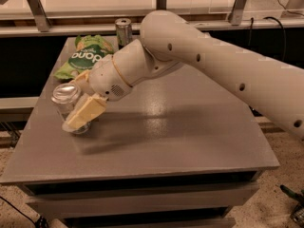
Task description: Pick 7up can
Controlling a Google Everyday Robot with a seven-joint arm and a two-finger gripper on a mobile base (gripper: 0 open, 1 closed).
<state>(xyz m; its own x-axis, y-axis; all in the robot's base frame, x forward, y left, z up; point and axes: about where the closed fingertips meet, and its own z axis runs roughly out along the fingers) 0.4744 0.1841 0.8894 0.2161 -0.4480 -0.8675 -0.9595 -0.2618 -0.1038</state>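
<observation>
The 7up can (pixel 65 94), silver-topped with a pale body, stands near the left edge of the grey table (pixel 190 141). My gripper (pixel 73 103) reaches in from the right at can height. Its near cream finger (pixel 86 111) lies across the front of the can and hides much of the body. The far finger (pixel 81 77) shows just behind the can. The jaws stand apart, one on each side of the can. The can rests on the table.
A green snack bag (pixel 85 56) lies at the back left of the table. A taller slim silver-and-dark can (pixel 123 31) stands at the back edge. My arm (pixel 213 65) spans the table from the right. A shelf rail runs behind the table.
</observation>
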